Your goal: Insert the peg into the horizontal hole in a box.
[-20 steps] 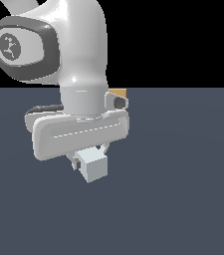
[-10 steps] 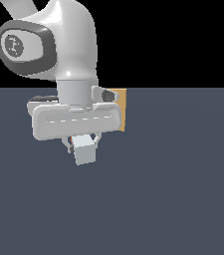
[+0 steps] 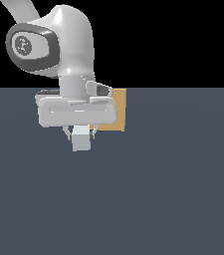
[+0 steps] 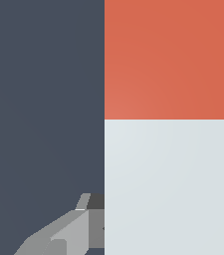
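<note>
1. The gripper [image 3: 81,132] hangs below the white Panda arm [image 3: 66,40], its two short fingers [image 3: 66,132] pointing down toward the dark grey floor [image 3: 173,189].
2. The fingers are pinched on the peg [image 3: 81,138]; in the exterior view only its pale grey-white end face shows, a small square block seated between the fingertips and reaching a little below them.
3. In the wrist view the peg [image 4: 168,124] fills much of the picture as a broad bar: the pale grey-white stretch lies nearest the hand, and the red-orange end lies beyond it, away from the gripper.
4. One grey finger [image 4: 63,234] shows in the wrist view beside the pale part of the peg, touching its side.
5. The box [image 3: 116,110], tan and flat, stands upright on the floor behind the gripper's wide white body, toward the exterior view's right of the hand. Only its right part is seen; the rest is hidden by the hand.
6. The hole cannot be seen in either view, so how the peg lines up with it cannot be told.
7. The peg is held off the floor, with the dark surface visible beneath its end face in the exterior view.
8. Whether the peg's far red-orange tip touches the box cannot be told.
</note>
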### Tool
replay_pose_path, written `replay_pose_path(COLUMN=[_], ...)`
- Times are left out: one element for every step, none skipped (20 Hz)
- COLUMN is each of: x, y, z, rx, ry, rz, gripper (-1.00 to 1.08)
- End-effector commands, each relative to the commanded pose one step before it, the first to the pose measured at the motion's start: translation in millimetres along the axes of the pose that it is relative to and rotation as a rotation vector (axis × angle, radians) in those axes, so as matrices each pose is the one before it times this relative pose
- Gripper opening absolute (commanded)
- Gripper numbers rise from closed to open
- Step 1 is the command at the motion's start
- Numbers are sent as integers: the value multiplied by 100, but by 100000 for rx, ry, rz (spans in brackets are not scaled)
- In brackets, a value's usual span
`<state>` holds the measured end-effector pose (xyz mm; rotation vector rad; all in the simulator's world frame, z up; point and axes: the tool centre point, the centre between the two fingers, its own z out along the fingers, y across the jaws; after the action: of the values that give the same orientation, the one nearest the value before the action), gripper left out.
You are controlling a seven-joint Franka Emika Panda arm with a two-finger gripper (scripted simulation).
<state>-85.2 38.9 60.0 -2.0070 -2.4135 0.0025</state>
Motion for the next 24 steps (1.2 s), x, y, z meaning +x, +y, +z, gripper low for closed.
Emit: replay_pose_path(x=[1135, 451, 450, 450, 450, 438, 417, 395, 372, 350, 328, 306, 284, 261, 239, 215, 193, 169, 147, 124, 102, 78, 56, 34], y=[163, 25, 26, 28, 30, 31, 31, 31, 32, 32, 31, 31, 30, 30, 29, 29, 28, 27, 25, 23, 20, 17, 12, 7], z=[-398, -100, -100, -100, -100, -98, -93, -88, -83, -78, -73, -68, -63, -58, -53, -48, -43, -37, -32, -27, -22, -17, -12, -7], rx=[-337, 1, 1, 1, 1, 1, 1, 1, 1, 1, 1, 1, 1, 1, 1, 1, 1, 1, 1, 1, 1, 0, 0, 0], ry=[-23, -2, -2, -2, -3, -3, -4, -4, -4, -4, -4, -4, -4, -4, -4, -4, -4, -4, -3, -3, -3, -2, -2, -1], rz=[4859, 1867, 1864, 1861, 1858, 1813, 1719, 1626, 1535, 1444, 1353, 1262, 1170, 1078, 984, 892, 798, 706, 612, 519, 423, 331, 234, 138], gripper=[-100, -100, -100, -100, -100, -100, -100, -100, -100, -100, -100, -100, -100, -100, -100, -100, -100, -100, -100, -100, -100, -100, -100, -100])
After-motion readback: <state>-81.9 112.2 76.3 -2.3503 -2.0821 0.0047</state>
